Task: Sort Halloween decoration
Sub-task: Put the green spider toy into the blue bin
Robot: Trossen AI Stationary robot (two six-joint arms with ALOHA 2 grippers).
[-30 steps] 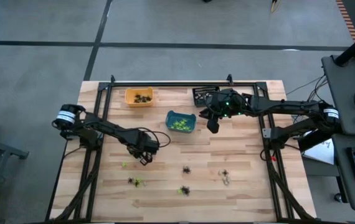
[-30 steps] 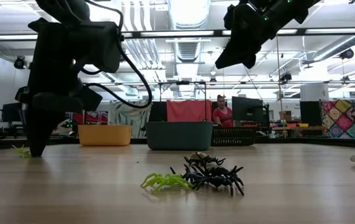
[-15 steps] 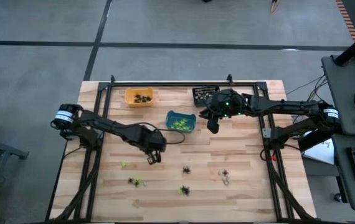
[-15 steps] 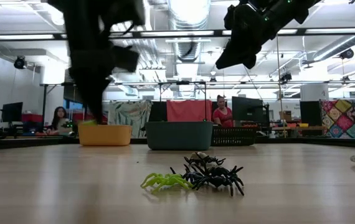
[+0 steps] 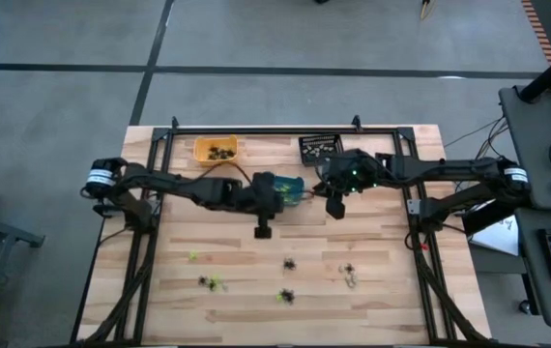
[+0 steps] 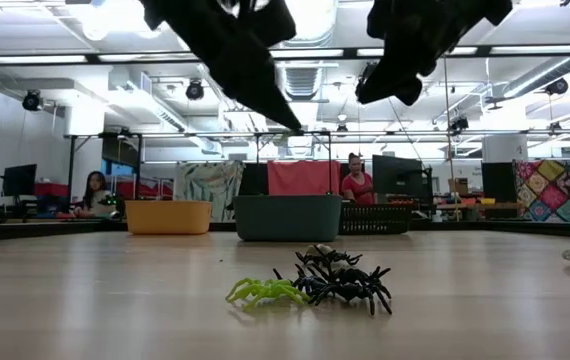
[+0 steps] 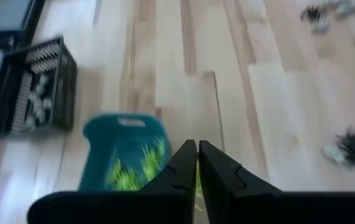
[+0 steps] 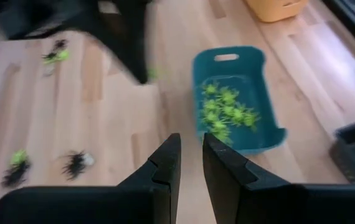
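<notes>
High view shows a pale wooden desk framed in black on grey floor. An orange bin, a teal bin of lime spiders and a black bin sit at its far side. Loose Halloween decoration lies scattered near the front. The left gripper hangs beside the teal bin, jaws closed; a lime scrap shows between them. The right gripper hovers nearby, jaws slightly apart, empty. People sit in the room behind.

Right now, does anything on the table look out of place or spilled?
Nothing is spilled or damaged. The small lime green, black and pale plastic spiders lying loose on the wooden table are simply unsorted. The teal plastic bin sits upright, holding green ones.
</notes>
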